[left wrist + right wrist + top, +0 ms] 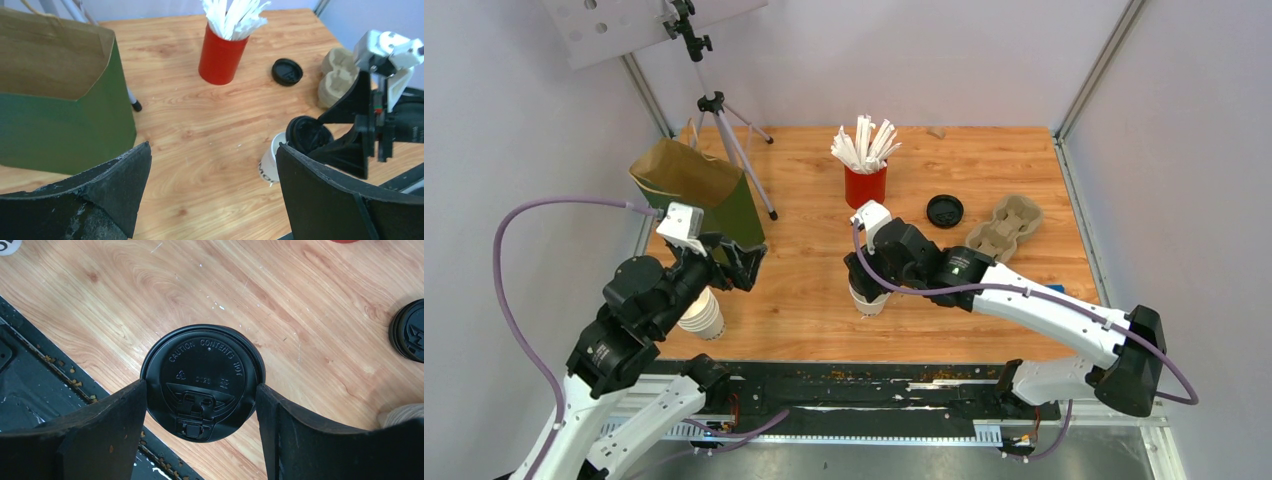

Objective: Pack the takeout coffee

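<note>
Takeout coffee (202, 380) stands on the worktop (804, 300) just nearside of the red stick cup (865, 185), right fingers (100, 435) pinching its black lid (200, 355), so I'd seat it slow and level on the coffee before turning to the green paper bag (724, 200) left of that cup, left fingers (115, 185) gaping wide.

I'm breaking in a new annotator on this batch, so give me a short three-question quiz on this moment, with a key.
1. Fill in: the spare black lid lies between the red cup and the ____.
2. The right gripper is closed on: A the red cup; B the takeout coffee's lid; C the spare black lid.
3. True or false: the left gripper is shut.
Key: 1 cardboard cup carrier; 2 B; 3 false, its jaws stand open and empty.
</note>
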Available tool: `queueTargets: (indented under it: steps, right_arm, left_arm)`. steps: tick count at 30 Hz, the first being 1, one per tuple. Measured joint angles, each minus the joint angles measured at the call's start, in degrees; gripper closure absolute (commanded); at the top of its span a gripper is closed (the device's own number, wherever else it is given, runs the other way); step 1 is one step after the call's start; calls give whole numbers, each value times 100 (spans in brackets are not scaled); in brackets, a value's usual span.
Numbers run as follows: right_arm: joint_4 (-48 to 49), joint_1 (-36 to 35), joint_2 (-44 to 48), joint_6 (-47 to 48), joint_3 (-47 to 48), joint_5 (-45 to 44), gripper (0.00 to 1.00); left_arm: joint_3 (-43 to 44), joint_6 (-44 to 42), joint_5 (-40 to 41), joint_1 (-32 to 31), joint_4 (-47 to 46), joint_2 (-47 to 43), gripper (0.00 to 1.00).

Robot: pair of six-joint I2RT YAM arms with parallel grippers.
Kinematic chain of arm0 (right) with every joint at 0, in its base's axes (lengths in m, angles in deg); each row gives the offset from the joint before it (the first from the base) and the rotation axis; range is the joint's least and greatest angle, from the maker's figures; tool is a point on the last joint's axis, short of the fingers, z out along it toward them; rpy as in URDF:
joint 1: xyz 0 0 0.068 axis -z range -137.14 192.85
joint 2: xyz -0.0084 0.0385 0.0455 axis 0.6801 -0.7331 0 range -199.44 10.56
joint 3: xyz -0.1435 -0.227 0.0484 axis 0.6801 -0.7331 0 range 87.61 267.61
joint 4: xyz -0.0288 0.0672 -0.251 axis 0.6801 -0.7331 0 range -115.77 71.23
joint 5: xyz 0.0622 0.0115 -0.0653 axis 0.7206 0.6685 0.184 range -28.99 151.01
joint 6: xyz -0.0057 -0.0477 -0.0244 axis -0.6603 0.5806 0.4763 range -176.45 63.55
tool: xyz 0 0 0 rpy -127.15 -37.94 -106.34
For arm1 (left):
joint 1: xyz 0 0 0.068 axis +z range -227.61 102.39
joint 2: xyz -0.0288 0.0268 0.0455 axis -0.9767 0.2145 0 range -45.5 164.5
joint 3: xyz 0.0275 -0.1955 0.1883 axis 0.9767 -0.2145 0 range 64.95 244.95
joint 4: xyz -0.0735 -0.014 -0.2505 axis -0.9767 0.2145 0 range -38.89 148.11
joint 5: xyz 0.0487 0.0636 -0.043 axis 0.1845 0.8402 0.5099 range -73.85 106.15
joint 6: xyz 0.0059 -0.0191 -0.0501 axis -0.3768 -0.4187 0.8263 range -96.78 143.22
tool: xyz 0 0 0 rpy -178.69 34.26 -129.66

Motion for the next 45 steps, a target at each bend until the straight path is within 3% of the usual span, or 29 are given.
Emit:
queueTargets:
  steps: [5, 25, 35, 45]
  right_arm:
    - [-52, 0, -101, -85, -9, -35, 33]
    - [79, 0, -549, -114, -219, -4, 31]
    - [181, 0, -645, -149, -308, 35, 22]
    - [181, 0, -669, -179, -310, 33, 28]
  left_arm:
    - [-334, -216, 57, 2, 2, -164, 0]
    - [-352, -345, 68, 2, -146, -291, 0]
    - [-352, -345, 68, 2, -146, -291, 0]
    - [-352, -345, 66, 2, -144, -293, 0]
